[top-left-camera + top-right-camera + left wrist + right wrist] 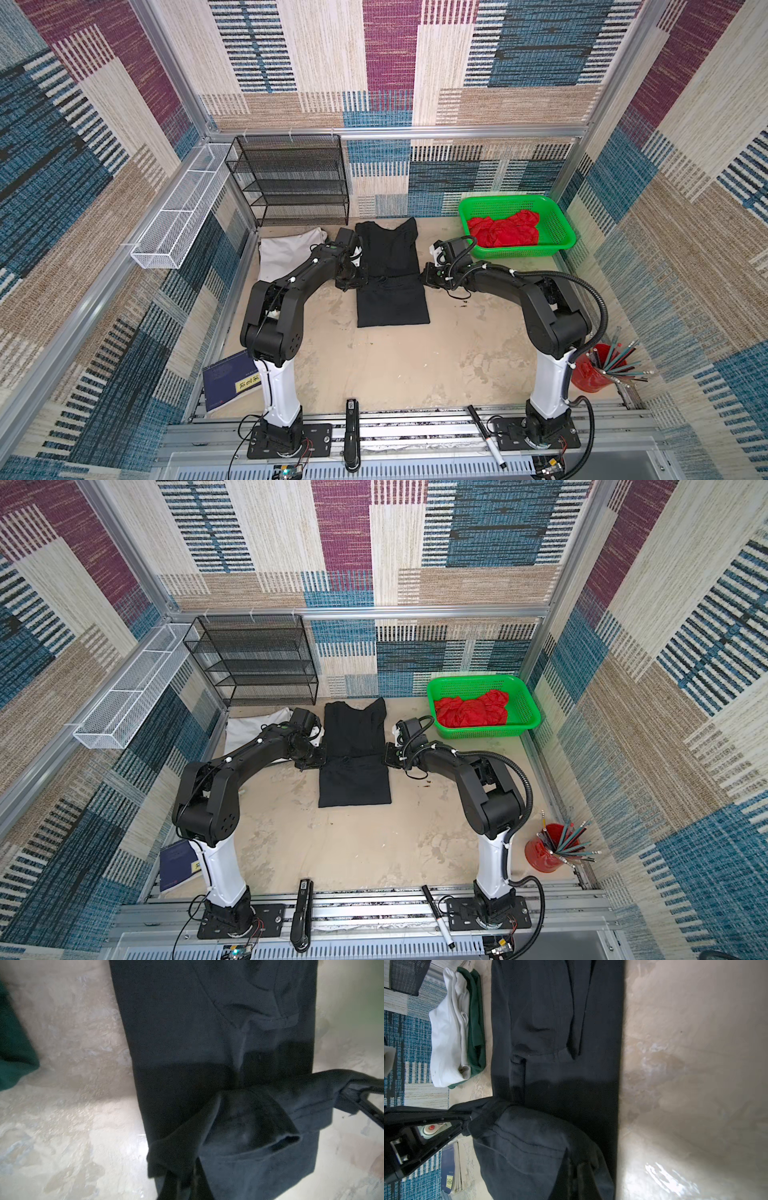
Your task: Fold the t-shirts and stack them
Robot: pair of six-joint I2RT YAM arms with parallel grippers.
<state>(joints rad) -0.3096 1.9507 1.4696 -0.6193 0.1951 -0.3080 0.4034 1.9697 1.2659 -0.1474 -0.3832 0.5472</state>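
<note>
A black t-shirt lies lengthwise mid-table with its sides folded in. My left gripper is shut on its left edge at mid-length, and my right gripper is shut on its right edge. In the wrist views the pinched cloth bulges up between them. A folded white t-shirt lies on a dark green t-shirt at the left. The red t-shirt lies crumpled in the green basket.
A black mesh shelf and a white wire tray stand at the back left. Near the front lie a blue book, a black stapler and a marker. A red cup of pencils stands front right.
</note>
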